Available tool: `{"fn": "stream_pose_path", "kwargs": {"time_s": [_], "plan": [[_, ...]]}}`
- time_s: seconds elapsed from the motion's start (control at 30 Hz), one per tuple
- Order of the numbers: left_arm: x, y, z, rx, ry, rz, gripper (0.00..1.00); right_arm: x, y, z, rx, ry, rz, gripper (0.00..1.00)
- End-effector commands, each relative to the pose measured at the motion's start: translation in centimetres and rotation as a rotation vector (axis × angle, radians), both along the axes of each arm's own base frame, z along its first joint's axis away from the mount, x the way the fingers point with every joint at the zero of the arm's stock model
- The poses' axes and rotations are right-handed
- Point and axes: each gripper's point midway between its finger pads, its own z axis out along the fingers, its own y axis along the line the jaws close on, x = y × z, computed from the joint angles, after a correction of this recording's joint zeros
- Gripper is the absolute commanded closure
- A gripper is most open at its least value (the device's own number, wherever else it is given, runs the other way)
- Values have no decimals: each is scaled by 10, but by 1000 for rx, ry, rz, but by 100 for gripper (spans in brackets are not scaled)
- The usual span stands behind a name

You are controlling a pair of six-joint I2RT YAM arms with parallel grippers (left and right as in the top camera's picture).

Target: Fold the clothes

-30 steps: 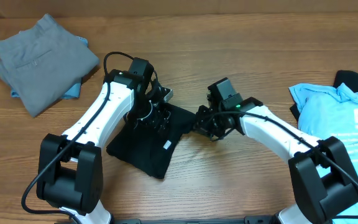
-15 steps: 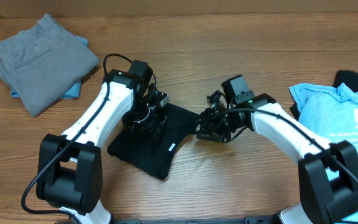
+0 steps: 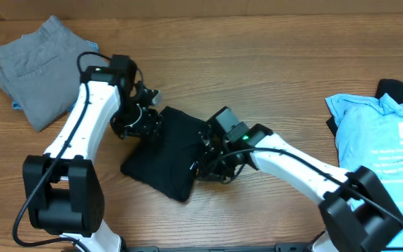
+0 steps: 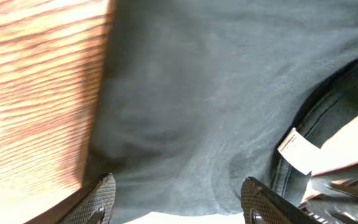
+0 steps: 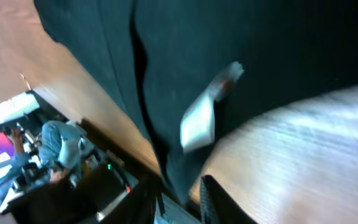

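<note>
Grey trousers [image 3: 40, 66] lie folded on the wooden bench [image 3: 257, 56], well to the upper left of the black tee [image 3: 163, 150]. The left claw [image 3: 137, 122] hangs at the tee's upper-left corner. In its wrist view the claw [image 4: 179, 199] stands wide, both fingertips [image 4: 101, 199] apart over the dark cloth with nothing pinched between them. The tee itself lies folded into a rough square, with a small white label [image 3: 189, 166] showing near its right edge. The right claw [image 3: 212, 168] sits on that right edge, just beside the label. Its blurred wrist view shows the claw [image 5: 176, 199] narrow, the tee's edge running down between the fingers; whether it truly grips cannot be told. Far to the tee's right, a crumpled blue tee [image 3: 383, 140] with white print overlaps another dark garment [image 3: 401, 89].
</note>
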Motion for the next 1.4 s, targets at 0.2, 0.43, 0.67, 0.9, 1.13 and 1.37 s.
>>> {"fn": "stream_pose_path", "kwargs": {"time_s": [0.2,0.43,0.67,0.9,1.13,1.37], "plan": [[4,8,1,9,2,22,29,1,-2,-22,-71,82,-78,91],[-1,28,-13,133,24,75,29,-5,-34,-33,-202,169,-143,85],[-22,20,-35,85,91,81,43,7,-62,-29,-228,154,-163,66],[-44,24,-55,105,149,79,69,20,-56,18,-40,50,-113,72],[-70,16,-85,61,206,135,89,14,-23,34,67,53,-91,79],[-82,12,-81,47,271,177,77,19,-4,27,5,30,-191,79]]}}
